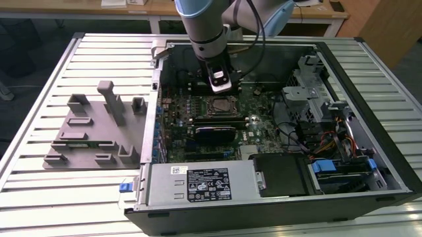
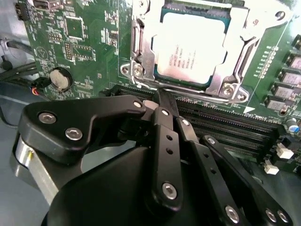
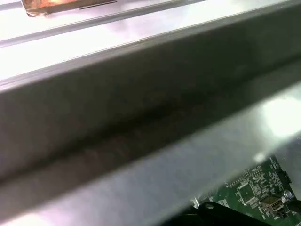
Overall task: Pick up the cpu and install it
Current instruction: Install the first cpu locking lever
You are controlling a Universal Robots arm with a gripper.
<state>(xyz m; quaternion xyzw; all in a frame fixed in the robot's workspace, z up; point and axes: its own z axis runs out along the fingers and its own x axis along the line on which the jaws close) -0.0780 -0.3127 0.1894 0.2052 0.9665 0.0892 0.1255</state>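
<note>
The cpu (image 2: 192, 46), a flat square chip with a silvery-grey top, lies inside the metal-framed socket (image 2: 141, 52) on the green motherboard (image 2: 89, 37). In the second wrist view my gripper (image 2: 161, 97) hovers just off the socket's edge, over the memory slots. Its black fingers (image 2: 165, 136) are shut together with nothing between them. In the exterior view the gripper (image 1: 222, 89) hangs inside the open computer case, just behind the socket (image 1: 222, 105).
Long black memory slots (image 2: 230, 129) run beside the socket, and a coin battery (image 2: 60, 79) sits on the board. A grey fixture block (image 1: 92, 131) lies outside the case on the exterior view's left. The power supply (image 1: 197, 185) and drive cages (image 1: 329, 123) crowd the case.
</note>
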